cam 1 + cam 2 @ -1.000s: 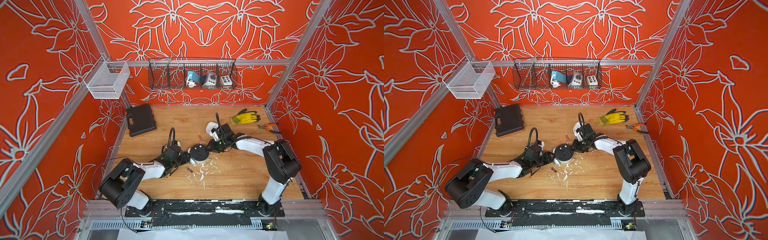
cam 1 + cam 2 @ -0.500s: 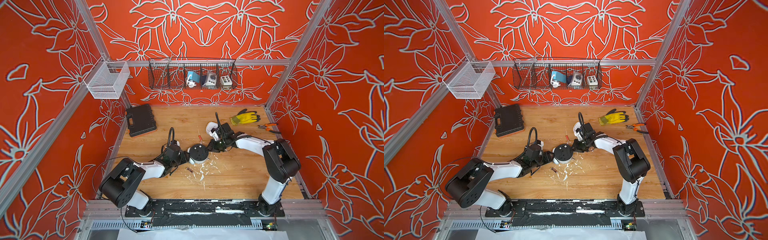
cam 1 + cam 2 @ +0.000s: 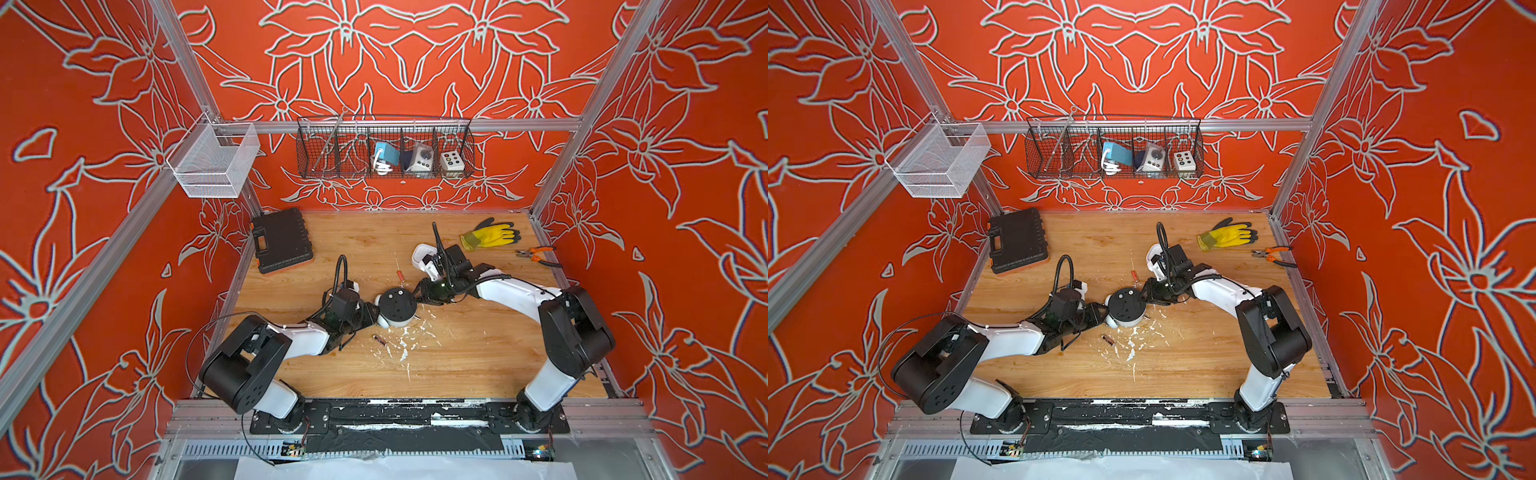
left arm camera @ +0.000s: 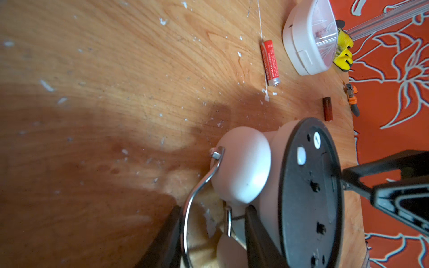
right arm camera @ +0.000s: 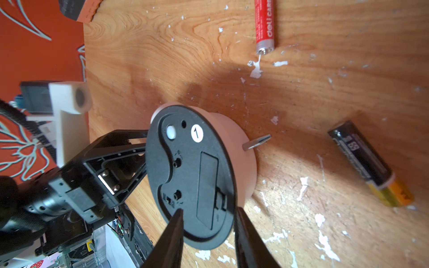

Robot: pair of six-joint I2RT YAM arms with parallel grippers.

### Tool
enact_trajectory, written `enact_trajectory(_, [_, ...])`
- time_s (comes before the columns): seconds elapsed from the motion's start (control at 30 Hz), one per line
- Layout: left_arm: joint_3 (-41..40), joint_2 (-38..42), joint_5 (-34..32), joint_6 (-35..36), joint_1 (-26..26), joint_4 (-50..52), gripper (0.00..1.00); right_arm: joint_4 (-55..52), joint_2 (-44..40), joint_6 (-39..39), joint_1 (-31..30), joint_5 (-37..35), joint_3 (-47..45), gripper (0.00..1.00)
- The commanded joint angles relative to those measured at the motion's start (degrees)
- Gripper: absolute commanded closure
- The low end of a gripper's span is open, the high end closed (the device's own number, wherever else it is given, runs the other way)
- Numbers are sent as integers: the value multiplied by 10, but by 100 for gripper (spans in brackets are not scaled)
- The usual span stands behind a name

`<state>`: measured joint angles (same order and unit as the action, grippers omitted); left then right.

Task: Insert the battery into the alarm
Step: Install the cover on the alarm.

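Note:
The alarm [image 3: 397,305] [image 3: 1126,305], a pale twin-bell clock, lies face down with its black back up. Its battery lid [image 5: 206,185] sits in place. My left gripper [image 3: 371,314] [image 4: 213,207] is open at the bell side. Its jaws straddle the wire handle [image 4: 202,183] and the hammer, and one finger touches the handle. My right gripper [image 3: 415,293] [image 5: 209,210] is open at the opposite rim, with one finger over the back and one outside the rim. A red battery [image 3: 400,275] [image 5: 264,25] lies behind the clock. A black-and-yellow battery [image 3: 379,340] [image 5: 369,162] lies in front.
A white plastic case [image 3: 424,255] lies under the right wrist. A yellow glove [image 3: 490,235] and orange pliers [image 3: 538,255] are at the back right, a black tool case [image 3: 282,241] at the back left. White flakes litter the wood around the clock. Wire baskets [image 3: 384,149] hang on the back wall.
The left jaws have narrowed around the handle. The right jaws have widened a little at the rim. Both arms and the alarm have barely shifted.

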<state>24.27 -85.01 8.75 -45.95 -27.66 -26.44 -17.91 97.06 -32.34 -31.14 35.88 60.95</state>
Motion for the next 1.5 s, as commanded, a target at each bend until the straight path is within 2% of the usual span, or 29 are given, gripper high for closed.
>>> enact_trajectory(0.0, [-15,0,-9,-3,10,28,59,8,-18,-8,-4,-11,-9,62])
enact_trajectory(0.1, [-26,21,-13,-3,14,21,48,9,-19,-10,-4,-13,-9,62])
enact_trajectory(0.2, [-38,44,-16,-3,19,15,45,10,-18,-10,-4,-14,-8,62])
enact_trajectory(0.37, [-46,43,-12,-4,26,15,58,11,-18,-11,-3,-12,-7,62])
enact_trajectory(0.83, [-15,-15,43,-11,26,1,82,7,-26,-10,-2,-18,-11,62])
enact_trajectory(1.0, [-15,-4,33,-14,27,9,100,6,-29,-10,-1,-19,-11,63])
enact_trajectory(1.47, [-3,129,-7,-6,38,92,100,4,-51,-9,-1,-23,-12,63])
